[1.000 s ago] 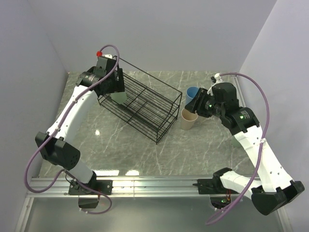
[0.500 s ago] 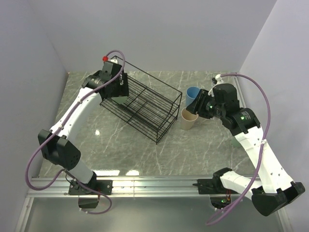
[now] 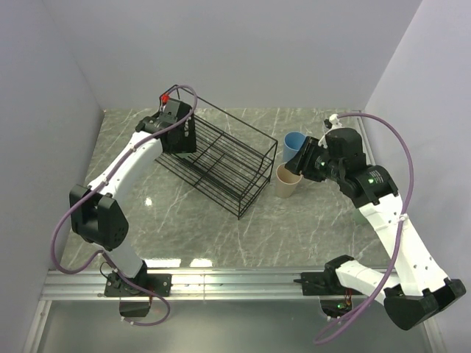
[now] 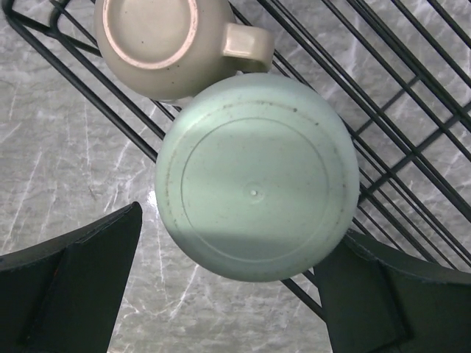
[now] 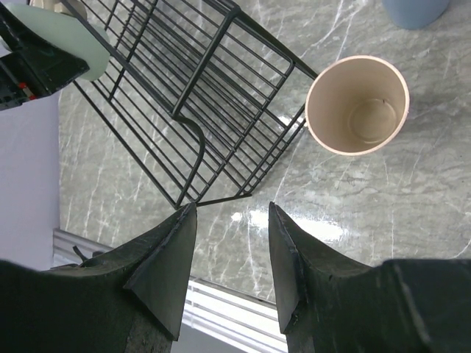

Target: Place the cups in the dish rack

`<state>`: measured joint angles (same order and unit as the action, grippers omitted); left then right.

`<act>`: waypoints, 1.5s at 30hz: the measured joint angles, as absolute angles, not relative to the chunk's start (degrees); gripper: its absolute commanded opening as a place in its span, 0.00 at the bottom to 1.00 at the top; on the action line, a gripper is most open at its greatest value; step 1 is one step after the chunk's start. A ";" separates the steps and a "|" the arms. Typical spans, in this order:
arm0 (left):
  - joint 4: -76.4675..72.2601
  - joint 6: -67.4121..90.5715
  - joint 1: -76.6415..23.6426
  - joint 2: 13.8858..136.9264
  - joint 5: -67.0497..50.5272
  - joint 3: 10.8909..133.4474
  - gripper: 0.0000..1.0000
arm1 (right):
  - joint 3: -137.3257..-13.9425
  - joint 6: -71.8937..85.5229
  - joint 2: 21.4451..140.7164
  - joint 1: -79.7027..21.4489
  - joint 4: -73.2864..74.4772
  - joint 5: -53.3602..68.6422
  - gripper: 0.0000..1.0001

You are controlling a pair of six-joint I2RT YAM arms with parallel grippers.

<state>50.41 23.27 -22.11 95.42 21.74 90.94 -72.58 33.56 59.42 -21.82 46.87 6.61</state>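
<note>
Left jaws stand wide either side of the upturned pale-green cup (image 4: 257, 176), which sits in the dish rack (image 5: 210, 59) just beside the tan mug (image 4: 158, 44), apparently let go. Best to lift straight up and nudge neither. Right jaws hang narrowly parted above the desk (image 3: 309, 220), holding nothing. Two cups racked; beige cup (image 5: 357, 107) and blue cup (image 3: 294, 140) are on the desk.

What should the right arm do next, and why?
Probably shift the right arm over the beige cup and lower it, so its jaws end up around the cup. The jaws are open and empty, off to the side of the cup, which stands upright on the table outside the dish rack.
</note>
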 measured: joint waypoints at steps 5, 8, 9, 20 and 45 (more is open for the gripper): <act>50.00 23.18 -20.23 95.42 21.71 90.67 0.98 | -71.90 33.47 59.13 -21.47 46.85 6.59 0.51; 49.98 23.11 -18.57 95.42 21.74 90.48 0.98 | -71.55 33.32 59.16 -21.32 47.09 6.59 0.50; 50.00 23.05 -18.04 95.42 21.74 90.41 0.98 | -71.55 33.30 59.16 -21.26 47.16 6.59 0.50; 50.09 21.89 -15.79 95.42 20.95 90.11 0.97 | -71.55 32.99 59.33 -20.95 47.13 6.87 0.50; 43.97 27.75 -14.76 73.45 4.08 83.35 0.99 | -59.11 33.50 59.99 -20.84 49.23 2.11 0.53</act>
<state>43.97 27.75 -14.76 73.45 4.08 83.35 -59.11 33.50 59.99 -20.84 49.23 2.11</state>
